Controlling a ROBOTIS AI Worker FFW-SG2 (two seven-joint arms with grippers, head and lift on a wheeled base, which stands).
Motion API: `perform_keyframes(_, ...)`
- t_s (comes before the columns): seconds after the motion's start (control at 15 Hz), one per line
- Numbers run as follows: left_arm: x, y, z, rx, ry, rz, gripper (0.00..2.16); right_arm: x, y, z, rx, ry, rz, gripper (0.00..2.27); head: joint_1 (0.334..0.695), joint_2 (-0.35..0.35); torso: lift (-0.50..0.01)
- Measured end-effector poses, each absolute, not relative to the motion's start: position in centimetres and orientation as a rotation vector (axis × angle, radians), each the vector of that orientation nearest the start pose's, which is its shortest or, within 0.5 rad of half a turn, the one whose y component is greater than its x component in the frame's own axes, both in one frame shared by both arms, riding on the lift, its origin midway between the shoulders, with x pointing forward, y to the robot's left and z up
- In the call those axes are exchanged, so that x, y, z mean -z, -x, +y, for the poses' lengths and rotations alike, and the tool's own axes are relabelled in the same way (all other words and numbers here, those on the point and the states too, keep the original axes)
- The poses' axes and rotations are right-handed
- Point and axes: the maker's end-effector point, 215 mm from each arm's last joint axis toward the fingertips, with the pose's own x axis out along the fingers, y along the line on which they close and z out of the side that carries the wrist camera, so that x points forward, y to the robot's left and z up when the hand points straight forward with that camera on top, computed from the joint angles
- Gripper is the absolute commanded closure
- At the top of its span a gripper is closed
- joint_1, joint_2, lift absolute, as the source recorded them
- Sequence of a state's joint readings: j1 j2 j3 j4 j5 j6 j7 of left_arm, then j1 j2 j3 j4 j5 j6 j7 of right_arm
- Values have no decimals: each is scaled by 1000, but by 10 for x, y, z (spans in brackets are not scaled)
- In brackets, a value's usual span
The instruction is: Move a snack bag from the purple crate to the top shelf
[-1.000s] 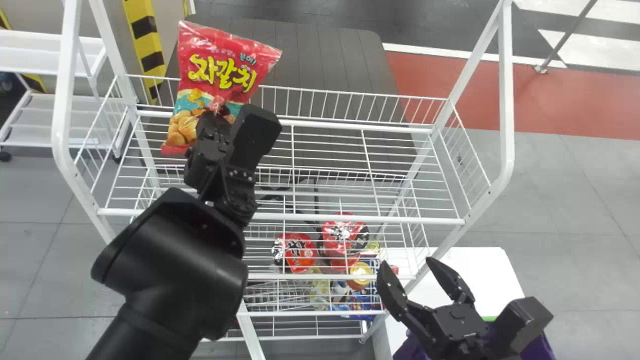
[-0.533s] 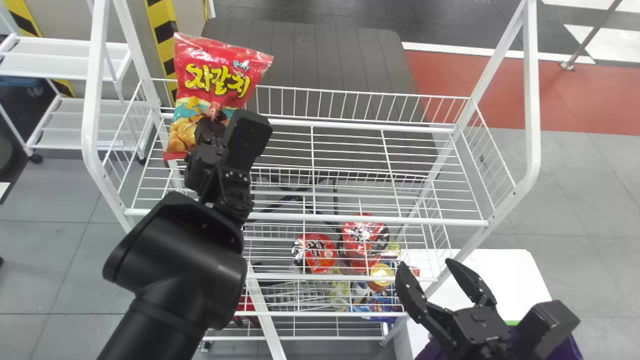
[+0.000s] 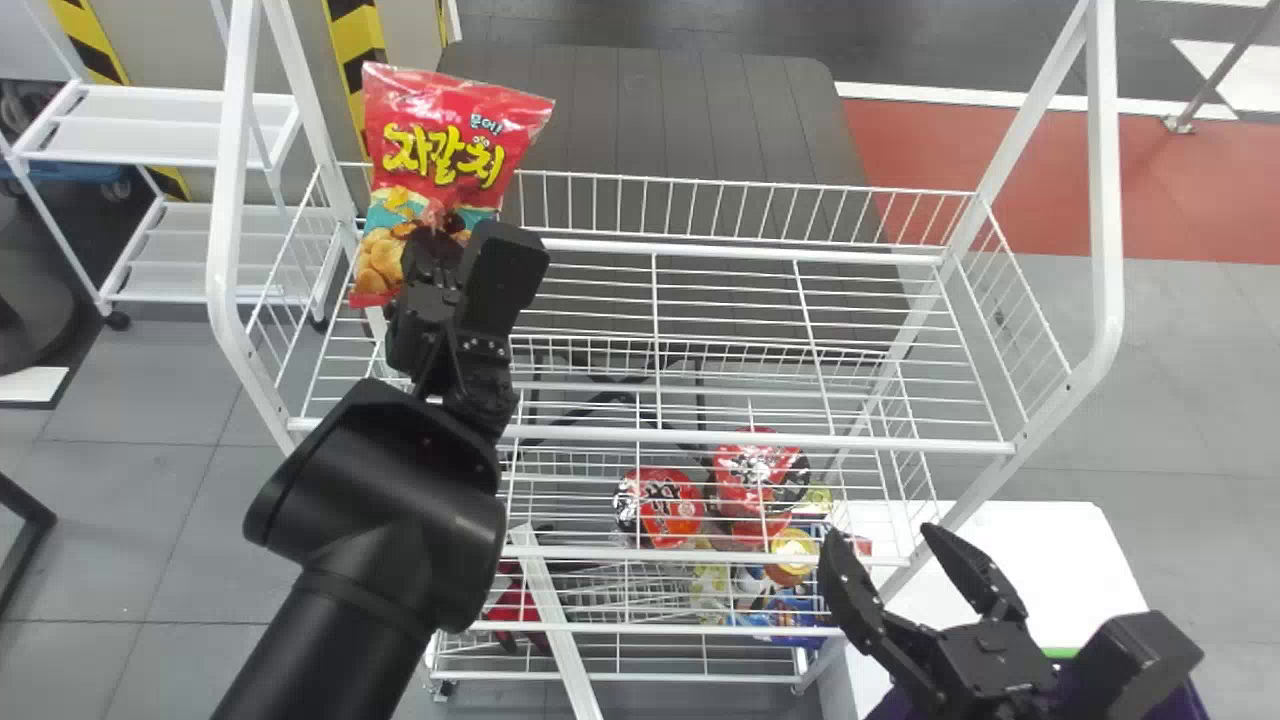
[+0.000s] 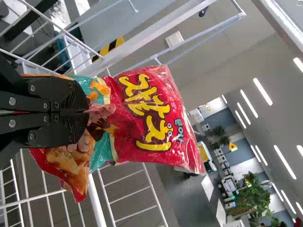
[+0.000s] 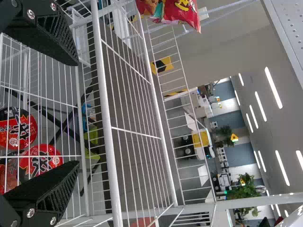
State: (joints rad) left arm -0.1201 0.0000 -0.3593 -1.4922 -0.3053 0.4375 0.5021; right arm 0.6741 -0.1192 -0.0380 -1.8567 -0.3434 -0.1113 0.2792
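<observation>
My left gripper (image 3: 435,235) is over the left end of the wire top shelf (image 3: 730,315), shut on the lower part of the red snack bag (image 3: 450,135), which stands up above it. In the left wrist view the left gripper (image 4: 87,111) pinches the snack bag (image 4: 147,113) near its picture of snacks. At the lower right my right gripper (image 3: 885,560) stands open beside the rack's right front post, with nothing between its fingers; in the right wrist view the right gripper (image 5: 75,116) is spread wide. Part of the purple crate (image 3: 1180,700) shows beneath the right arm.
Red-lidded cups (image 3: 660,507) and other packs (image 3: 790,610) lie on the lower wire shelves. White posts (image 3: 1105,200) rise at both ends of the rack. A white table (image 3: 1030,560) is at the right, a white cart (image 3: 160,125) behind on the left.
The rack and floor have shifted rightward in the head view, the right gripper along with them. The left gripper stays near the same picture spot, so it now sits closer to the rack's left end.
</observation>
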Motion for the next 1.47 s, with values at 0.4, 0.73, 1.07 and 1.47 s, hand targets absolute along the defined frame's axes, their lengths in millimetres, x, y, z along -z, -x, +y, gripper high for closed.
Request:
perform_keyframes(0.4,395,-600,166,-225,-482,221,1426,460,-354,-219,-219,-253,241,63,695,-62,0)
perform_keyframes(0.73,399,-595,168,-247,-494,226,957,460,-353,-218,-221,-254,242,63,695,-58,0)
perform_keyframes(1.07,398,-590,172,-287,-507,217,475,461,-353,-217,-224,-255,243,63,695,-53,0)
perform_keyframes(1.47,399,-589,168,-283,-511,217,468,461,-352,-217,-226,-258,244,63,695,-57,0)
